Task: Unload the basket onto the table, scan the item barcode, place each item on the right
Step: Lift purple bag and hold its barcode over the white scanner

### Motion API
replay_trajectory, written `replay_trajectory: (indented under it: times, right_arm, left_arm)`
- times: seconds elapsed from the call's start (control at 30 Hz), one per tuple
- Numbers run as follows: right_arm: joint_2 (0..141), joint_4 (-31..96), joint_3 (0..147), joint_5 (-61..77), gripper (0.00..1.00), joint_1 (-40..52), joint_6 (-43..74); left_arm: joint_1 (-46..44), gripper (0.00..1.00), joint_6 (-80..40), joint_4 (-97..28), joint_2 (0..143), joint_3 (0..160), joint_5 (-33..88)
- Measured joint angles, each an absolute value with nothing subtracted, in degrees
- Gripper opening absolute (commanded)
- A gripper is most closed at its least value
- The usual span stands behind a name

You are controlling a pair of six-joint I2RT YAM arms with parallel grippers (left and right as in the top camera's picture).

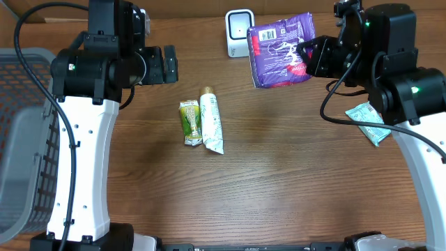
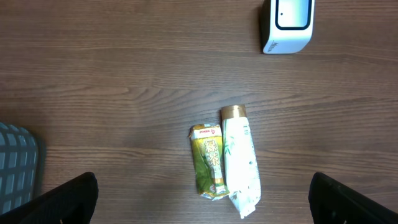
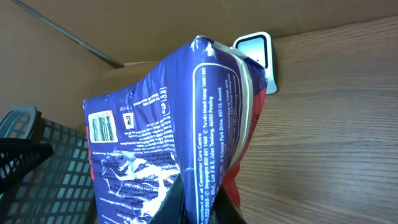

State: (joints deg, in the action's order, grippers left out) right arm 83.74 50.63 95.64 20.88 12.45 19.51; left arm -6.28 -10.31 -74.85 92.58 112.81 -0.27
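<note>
Purple packet [image 3: 149,162], white barcode label [image 3: 104,127] showing, pinched by right fingers [image 3: 175,208]; left fingers [image 2: 68,199] spread wide.

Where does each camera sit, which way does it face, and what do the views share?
Overhead: above the table, facing straight down; both arms, the left gripper and right gripper show.
Left wrist: on the left arm, facing down at the green carton, tube and scanner; its open fingertips frame the bottom corners.
Right wrist: on the right arm, looking along its shut fingers at the purple bag they pinch.
Shared: the scanner appears in all three.
</note>
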Motion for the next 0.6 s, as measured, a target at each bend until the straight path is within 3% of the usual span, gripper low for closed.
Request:
replay_trajectory:
  times: [0.33, 0.6]
  right_arm:
    - [91.83, 48.8, 95.68, -1.08, 0.04, 21.63, 19.27]
    - [100.62, 28.82, 95.66, -31.59, 0.04, 30.17, 5.65]
  left_arm:
    - [-6.26, 0.99, -10.31, -74.85, 92.58, 112.81, -0.27]
    - [-6.28, 1.0, -10.31, -74.85, 92.58, 112.81, -0.27]
